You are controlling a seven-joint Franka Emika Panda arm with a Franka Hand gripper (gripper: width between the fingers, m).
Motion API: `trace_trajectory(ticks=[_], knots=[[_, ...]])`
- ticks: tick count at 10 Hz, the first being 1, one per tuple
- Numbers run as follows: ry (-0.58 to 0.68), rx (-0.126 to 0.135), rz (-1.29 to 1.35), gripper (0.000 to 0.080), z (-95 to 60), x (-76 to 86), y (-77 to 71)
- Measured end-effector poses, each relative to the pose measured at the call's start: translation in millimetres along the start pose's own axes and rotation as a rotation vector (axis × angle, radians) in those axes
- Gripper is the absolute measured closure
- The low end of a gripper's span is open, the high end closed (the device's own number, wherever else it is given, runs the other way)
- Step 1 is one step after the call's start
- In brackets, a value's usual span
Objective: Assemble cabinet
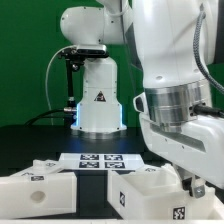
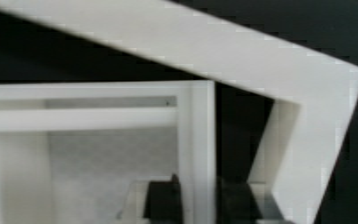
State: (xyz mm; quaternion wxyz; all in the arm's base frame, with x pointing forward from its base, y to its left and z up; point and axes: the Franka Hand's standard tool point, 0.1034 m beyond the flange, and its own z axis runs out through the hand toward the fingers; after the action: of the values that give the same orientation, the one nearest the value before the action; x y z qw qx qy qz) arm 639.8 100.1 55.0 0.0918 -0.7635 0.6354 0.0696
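Black table (image 1: pixel 15 150): two white cabinet pieces (image 1: pixel 40 187); pincer (image 2: pixel 202 205) clamped on one's wall.

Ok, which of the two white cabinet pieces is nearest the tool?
The piece on the exterior view's right, under the arm: the tool is shut on its thin wall. The left piece lies apart, untouched.

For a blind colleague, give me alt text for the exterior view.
The robot arm's gripper is shut on a white cabinet part at the exterior view's lower right. A second cabinet part lies lower left, the marker board behind them.
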Motion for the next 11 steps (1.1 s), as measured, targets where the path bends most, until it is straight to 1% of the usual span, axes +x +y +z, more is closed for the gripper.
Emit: trace_trajectory(ticks=[1, 5, 6, 7, 11], knots=[[0.008, 0.008, 0.007, 0.0718, -0.1, 0.3, -1.4], [0.006, 0.009, -0.010, 0.0717, 0.0, 0.9, -1.4], [-0.003, 0.025, 0.046, 0.0717, 0.1, 1.9, -4.2], [-0.003, 0.030, 0.066, 0.0717, -0.2, 2.7, -8.1], [0.008, 0.037, 0.152, 0.0717, -0.4, 3.3, -13.3]])
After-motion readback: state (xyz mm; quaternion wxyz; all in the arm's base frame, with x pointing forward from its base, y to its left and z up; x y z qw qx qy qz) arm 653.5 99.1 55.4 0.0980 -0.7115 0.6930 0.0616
